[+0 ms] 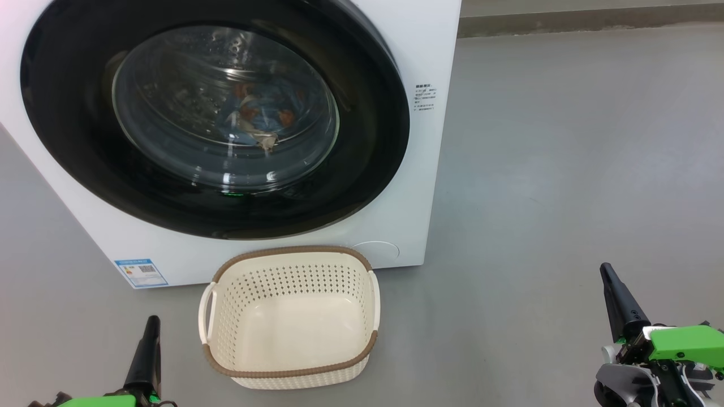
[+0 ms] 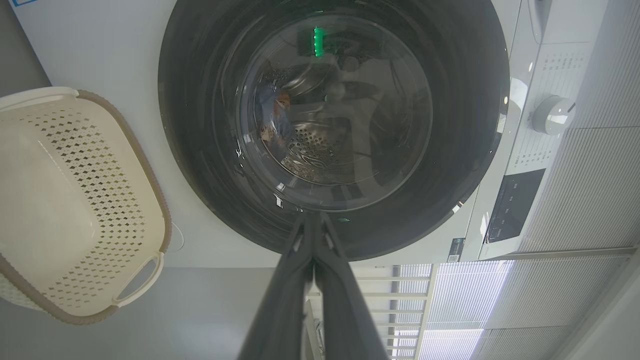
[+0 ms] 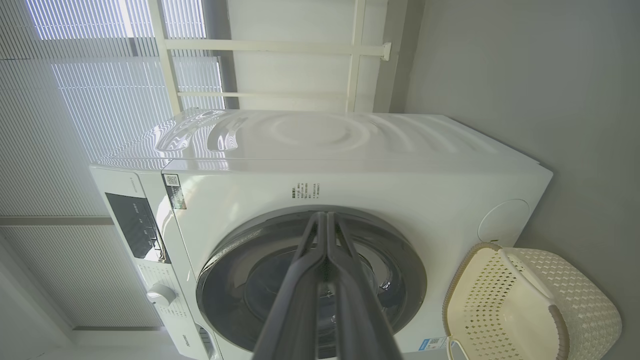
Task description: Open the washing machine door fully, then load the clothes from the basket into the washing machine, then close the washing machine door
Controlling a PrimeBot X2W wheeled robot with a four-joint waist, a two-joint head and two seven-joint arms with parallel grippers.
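**Inspector:** Door?

**Onlooker:** The door [image 1: 73, 141] lies flush against the washer [image 1: 430, 169], with no gap showing round it (the latch is hidden, so I cannot confirm it caught).

**Inspector:** Load?

**Onlooker:** The clothes [image 1: 257, 116], blue with orange figures, lie inside the drum [image 2: 310, 145], seen through the door. The basket [image 1: 288, 251] stands on the floor [image 1: 537, 169] just before the washer, nothing in it.

**Inspector:** Claws?

**Onlooker:** The left claw [image 1: 153, 321] is low, just left of the basket, fingers pressed together, holding nothing. The right claw [image 1: 606, 268] is well off to the right above the floor, likewise pinched shut and bare.

**Inspector:** Step in hand?

**Onlooker:** In my judgement, the last one, closing, and it looks finished. Opening and loading appear done too. The next move calls for little: confirm the door is seated. If it is not, a firm push on its rim with the fingers closed would serve, keeping clear of the basket.
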